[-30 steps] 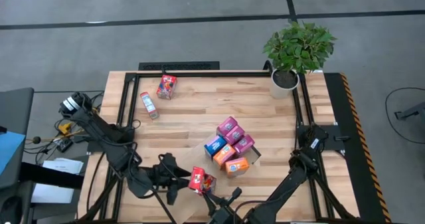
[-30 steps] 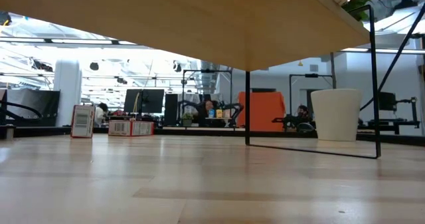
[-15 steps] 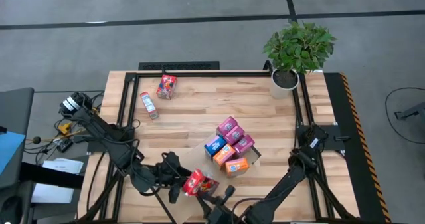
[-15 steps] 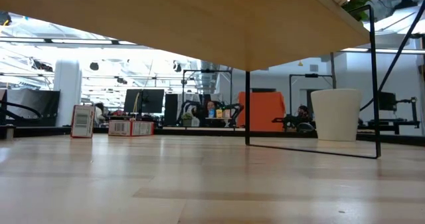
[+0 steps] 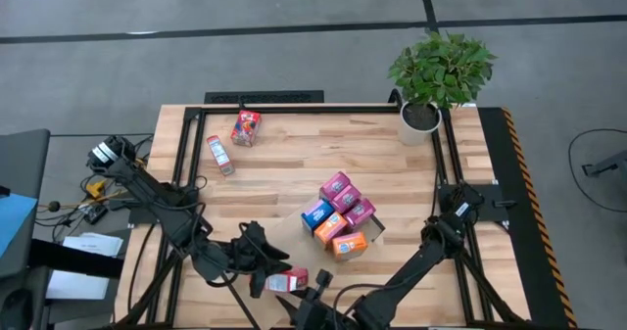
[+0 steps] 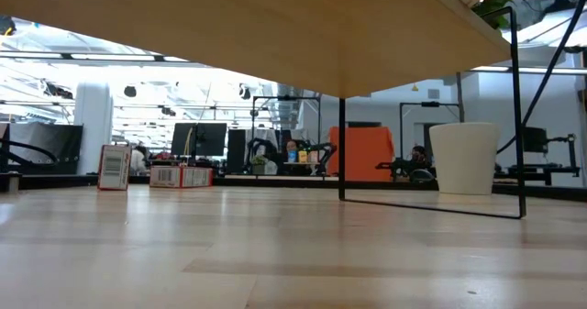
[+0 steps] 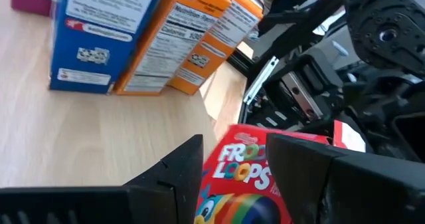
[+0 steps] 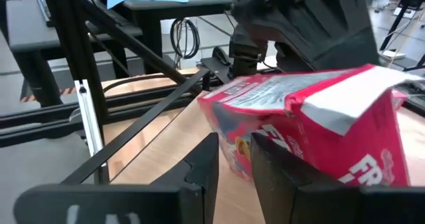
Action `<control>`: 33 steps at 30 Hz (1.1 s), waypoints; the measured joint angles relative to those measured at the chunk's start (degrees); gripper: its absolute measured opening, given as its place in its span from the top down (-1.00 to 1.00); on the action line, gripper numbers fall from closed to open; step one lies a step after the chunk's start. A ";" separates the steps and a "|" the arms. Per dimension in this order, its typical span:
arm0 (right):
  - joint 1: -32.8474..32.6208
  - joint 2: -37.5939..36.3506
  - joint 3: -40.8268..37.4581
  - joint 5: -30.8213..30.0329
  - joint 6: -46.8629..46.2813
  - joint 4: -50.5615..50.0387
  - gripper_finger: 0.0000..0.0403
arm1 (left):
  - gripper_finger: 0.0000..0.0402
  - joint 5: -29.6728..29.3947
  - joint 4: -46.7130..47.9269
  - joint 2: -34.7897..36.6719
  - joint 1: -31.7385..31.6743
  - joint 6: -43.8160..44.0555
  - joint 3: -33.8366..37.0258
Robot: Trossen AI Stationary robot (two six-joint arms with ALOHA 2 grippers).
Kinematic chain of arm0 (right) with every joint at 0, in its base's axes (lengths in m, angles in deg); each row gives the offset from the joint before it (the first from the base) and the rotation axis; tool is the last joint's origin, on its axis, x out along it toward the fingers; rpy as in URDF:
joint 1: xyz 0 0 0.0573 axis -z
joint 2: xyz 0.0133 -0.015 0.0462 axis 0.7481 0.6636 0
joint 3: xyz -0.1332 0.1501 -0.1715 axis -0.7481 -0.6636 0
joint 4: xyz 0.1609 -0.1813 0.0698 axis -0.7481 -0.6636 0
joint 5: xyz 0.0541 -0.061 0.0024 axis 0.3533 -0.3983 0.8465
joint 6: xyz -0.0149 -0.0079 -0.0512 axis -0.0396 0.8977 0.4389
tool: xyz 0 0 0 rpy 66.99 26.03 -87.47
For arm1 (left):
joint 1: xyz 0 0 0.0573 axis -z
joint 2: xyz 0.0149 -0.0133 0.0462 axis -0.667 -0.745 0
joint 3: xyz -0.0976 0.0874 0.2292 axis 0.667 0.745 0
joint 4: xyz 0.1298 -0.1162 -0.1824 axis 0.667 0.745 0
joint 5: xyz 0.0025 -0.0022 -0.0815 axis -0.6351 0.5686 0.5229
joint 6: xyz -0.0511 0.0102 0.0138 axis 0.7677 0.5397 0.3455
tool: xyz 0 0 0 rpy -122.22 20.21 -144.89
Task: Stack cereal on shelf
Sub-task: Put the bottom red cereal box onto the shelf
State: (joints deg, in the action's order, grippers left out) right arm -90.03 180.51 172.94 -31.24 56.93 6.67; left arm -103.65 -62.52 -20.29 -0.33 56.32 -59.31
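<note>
A red cereal box (image 5: 287, 281) hangs near the table's near edge between my two arms, and my left gripper (image 5: 273, 271) is shut on it. My right gripper (image 5: 312, 291) stands open at the box's other end; the box (image 8: 299, 117) fills its wrist view just past the fingertips. Several more cereal boxes (image 5: 339, 217), pink, blue and orange, stand bunched on top of the shelf (image 6: 275, 34). Two red boxes (image 5: 245, 127) (image 5: 220, 155) lie on the table at the far left. My left gripper pinches the red box (image 7: 242, 174) between its two fingers, one on each side of the printed front, which faces the wrist. The fingers (image 7: 179, 171) come nearly level from the table's left. The box is lifted clear of the wood. My right gripper: I cannot tell whether its fingertips (image 8: 207, 159) touch the box's lower edge (image 8: 234, 159).
A potted plant (image 5: 437, 75) in a white pot (image 6: 465, 158) stands at the far right. Black shelf legs (image 6: 341, 148) rise from the tabletop. The blue and orange boxes (image 7: 133, 38) stand close beyond my left gripper.
The red box has turned in the air and shifted a little toward the table's near edge; it now shows a narrower side from above. My right gripper has swung toward the table's left, beneath the box. My left gripper has kept its place.
</note>
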 joint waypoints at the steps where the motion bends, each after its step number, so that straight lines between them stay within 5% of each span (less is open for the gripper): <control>1: -0.07 0.00 0.00 0.05 -0.20 0.00 0.43 | 0.24 0.00 0.00 0.00 0.16 0.00 0.00; 19: -0.33 -2.02 0.22 0.11 13.30 0.62 0.55 | 0.24 -1.71 -9.41 -0.10 0.88 -7.70 0.00; 33: -1.88 -4.10 0.22 1.55 8.39 -9.49 0.55 | 0.24 -0.71 -4.04 -0.22 0.88 -6.74 0.00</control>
State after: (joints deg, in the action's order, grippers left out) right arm -91.91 176.40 173.16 -29.68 65.32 -2.81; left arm -104.36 -66.56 -20.51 0.55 49.58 -59.31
